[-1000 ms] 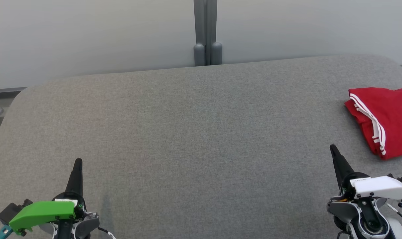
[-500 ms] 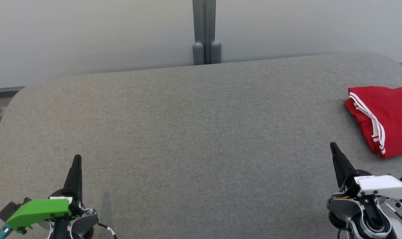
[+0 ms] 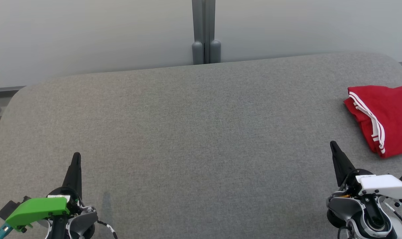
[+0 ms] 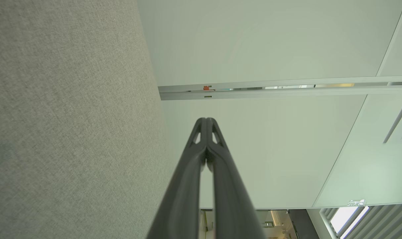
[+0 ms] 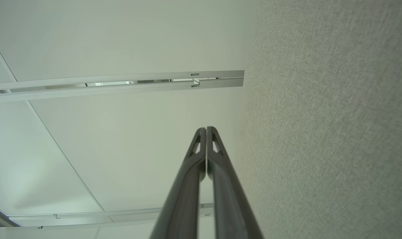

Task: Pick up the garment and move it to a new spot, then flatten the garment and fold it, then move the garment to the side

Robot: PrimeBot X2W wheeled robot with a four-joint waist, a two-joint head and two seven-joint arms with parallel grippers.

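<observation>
Your left claw [image 3: 76, 158] is pinched fully closed and holds nothing, low over the grey table [image 3: 201, 132]. Both wrist views confirm that the tips meet, against a pale wall [image 4: 270, 39]. Your right claw [image 3: 334, 147] is equally closed and empty. The head view adds the folded red garment [image 3: 386, 116], lying near it at the table's right edge.

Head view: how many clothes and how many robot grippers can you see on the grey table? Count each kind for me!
Red garment with white stripes: 1
Grippers: 2, the left gripper and the right gripper, both shut
Total: 3
</observation>
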